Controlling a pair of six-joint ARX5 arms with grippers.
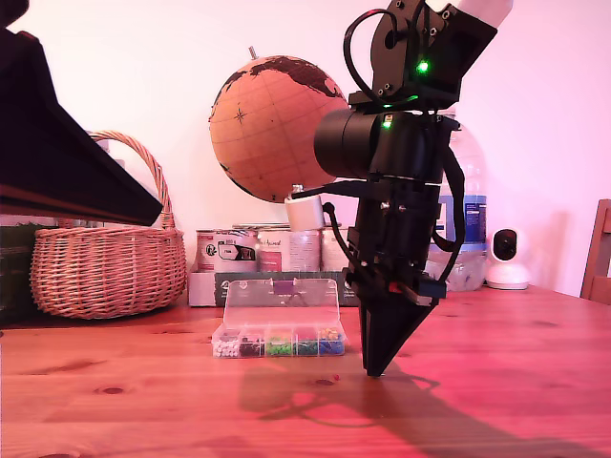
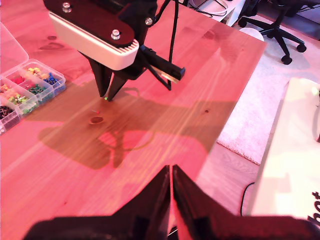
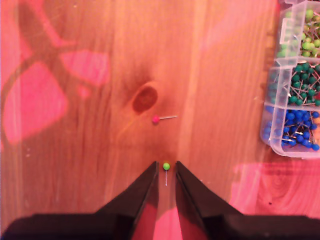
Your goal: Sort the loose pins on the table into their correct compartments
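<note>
The table [image 1: 496,382] fills the near foreground, reddish pine planks with dark knots, and my second gripper [image 1: 374,370] stands tip-down on it, just off the clear organiser box [image 1: 279,329] towards the exterior view's right. In the second wrist view its jaws stand slightly apart with the green-headed pin [image 3: 166,166] lying between the tips, shaft pointing back into the gap; whether the pads touch it I cannot tell. My first gripper [image 2: 171,187] hangs high above the table's far side, jaws nearly together and holding nothing. Behind the box sit a wicker basket [image 1: 107,258], a cork-coloured globe [image 1: 272,124] and a cardboard tray of tins [image 1: 267,253]. A pink-headed pin [image 3: 155,119] lies loose beside a dark knot [image 3: 145,99], near the green one. I judge the risk to be the squeeze: the round head could squirt out from the tapered tips, or the tips could scrape the wood and flick the pin towards the pink one. The tin labels are too blurred to read; no other writing is legible.
</note>
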